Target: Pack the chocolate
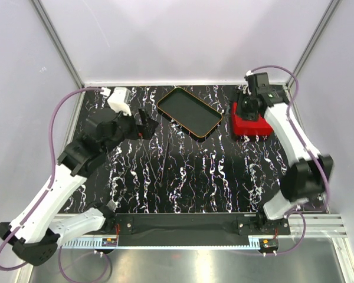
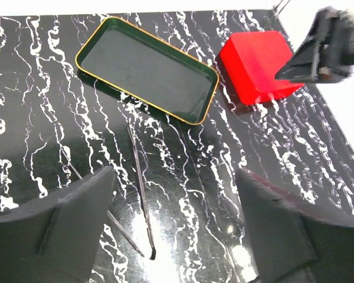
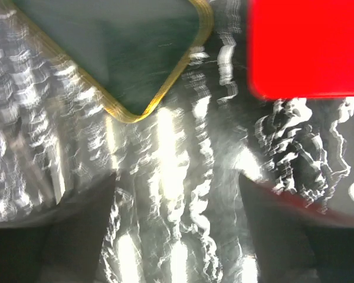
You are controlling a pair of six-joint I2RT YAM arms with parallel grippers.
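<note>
- The near half of the black marbled table point(image 1: 183, 177) is open room from the arm bases up to the middle, with only the two arms running along its left and right edges and two thin dark sticks left of centre
- The left gripper point(image 1: 146, 125) hovers over the left-centre of the table, its fingers point(image 2: 76, 218) spread wide with nothing held (its wrist view shows only table and the two thin sticks in the gap)
- Just beyond it and to the right lies the black tray point(image 1: 189, 111) with an orange rim, its long axis slanting from far-left to near-right and its floor bare
- A strip of table separates the tray's near-right corner from the red box point(image 1: 251, 125), which sits near the right edge and shows a flat red top
- The right gripper point(image 1: 246, 113) hangs above the red box's far-left part, its fingers point(image 3: 65, 230) wide apart and holding nothing
- The chocolate shows in no view, so where it lies, which way it points and its long axis cannot be told
- The table's far edge meets the white wall point(image 1: 183, 41) close behind the tray and the box
</note>
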